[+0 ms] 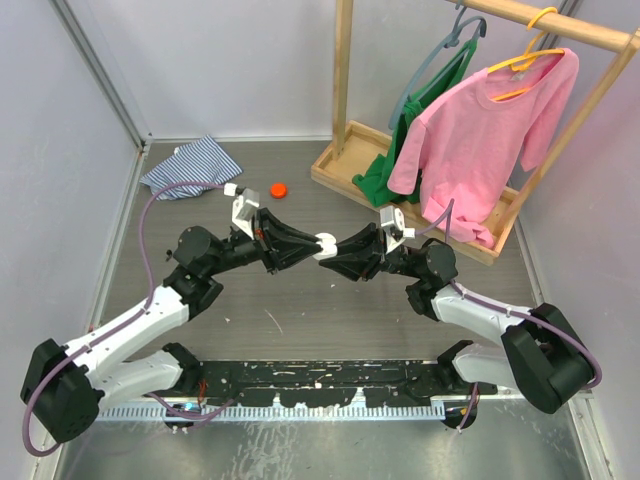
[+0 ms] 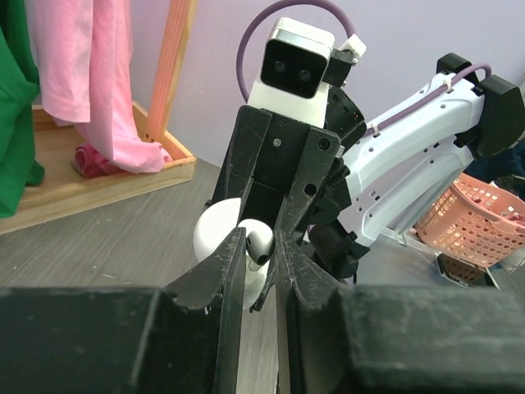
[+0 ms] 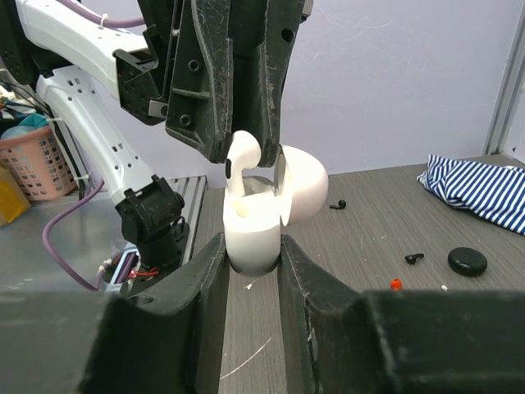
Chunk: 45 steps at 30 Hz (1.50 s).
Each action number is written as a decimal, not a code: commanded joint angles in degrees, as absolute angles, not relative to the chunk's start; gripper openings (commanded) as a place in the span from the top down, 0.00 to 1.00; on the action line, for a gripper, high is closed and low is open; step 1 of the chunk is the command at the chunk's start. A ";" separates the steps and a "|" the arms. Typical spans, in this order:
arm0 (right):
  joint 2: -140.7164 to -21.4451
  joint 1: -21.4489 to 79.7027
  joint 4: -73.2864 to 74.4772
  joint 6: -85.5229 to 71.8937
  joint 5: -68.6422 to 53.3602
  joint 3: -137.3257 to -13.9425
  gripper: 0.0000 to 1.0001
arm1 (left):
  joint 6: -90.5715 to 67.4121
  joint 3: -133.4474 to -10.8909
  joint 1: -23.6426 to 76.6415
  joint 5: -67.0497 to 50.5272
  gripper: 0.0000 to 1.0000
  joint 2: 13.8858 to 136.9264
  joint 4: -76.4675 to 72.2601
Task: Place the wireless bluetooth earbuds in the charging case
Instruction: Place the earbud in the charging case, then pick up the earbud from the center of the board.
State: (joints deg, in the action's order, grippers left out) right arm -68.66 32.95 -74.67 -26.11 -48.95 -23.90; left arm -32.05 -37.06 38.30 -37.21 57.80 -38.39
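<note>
Two robot arms meet above the middle of a grey wood-grain bench [image 1: 300, 310]. The right end effector [image 3: 253, 245] is clamped on the lower half of a white charging case [image 3: 254, 234], one finger pressed against each side, holding it upright off the bench with its lid [image 3: 302, 185] hinged open behind. The left end effector [image 2: 261, 246] comes in from the opposite side with its fingers nearly together, pinching a white earbud [image 3: 242, 156]. The earbud's rounded head shows above the case and its stem points down into the open top. Well apart from the case, loose on the bench, lie a small black earbud [image 3: 337, 204], a second black earbud [image 3: 414, 258], a tiny red-orange piece [image 3: 395, 284] and a round black puck [image 3: 467, 261]. A striped cloth [image 3: 480, 185] lies crumpled beyond them.
</note>
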 commanded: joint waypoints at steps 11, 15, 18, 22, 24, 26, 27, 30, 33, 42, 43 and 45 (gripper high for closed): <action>-67.43 33.23 -78.93 -26.10 -48.86 -24.96 0.99 | -31.07 -36.84 38.56 -33.84 0.67 54.81 -37.56; -67.42 33.26 -78.60 -25.53 -48.41 -24.66 0.99 | -30.96 -36.99 38.54 -33.50 0.62 53.55 -36.01; -67.36 33.22 -77.75 -24.47 -47.80 -24.29 0.99 | -30.53 -37.09 38.54 -32.75 0.58 52.30 -33.39; -66.90 33.18 -74.35 -21.66 -45.68 -23.67 0.99 | -28.47 -37.24 38.57 -28.90 0.54 50.04 -26.46; -66.32 33.17 -71.57 -19.60 -44.61 -23.37 0.99 | -27.17 -37.85 38.55 -25.44 0.52 48.79 -20.83; -65.54 33.19 -69.17 -17.47 -43.05 -22.34 0.99 | -25.78 -38.55 38.52 -21.27 0.50 47.59 -14.89; -65.01 33.18 -68.48 -16.58 -42.20 -21.80 0.99 | -25.30 -38.84 38.57 -19.16 0.49 46.83 -12.40; -63.88 33.22 -65.12 -13.35 -39.31 -20.56 0.99 | -23.80 -39.70 38.57 -12.75 0.47 45.73 -5.10; -62.51 33.26 -60.73 -10.47 -37.14 -19.98 0.99 | -21.74 -41.77 38.50 -6.55 0.47 46.64 1.80; -57.51 33.22 -54.05 -5.58 -31.32 -16.54 0.99 | -18.27 -50.71 38.28 9.46 0.43 59.20 15.68; -57.37 33.22 -54.05 -5.35 -31.02 -16.22 0.99 | -17.80 -51.64 38.05 9.97 0.42 61.72 16.13; -57.28 33.25 -53.91 -5.22 -30.89 -15.88 0.99 | -17.05 -53.46 37.15 9.96 0.40 65.55 16.59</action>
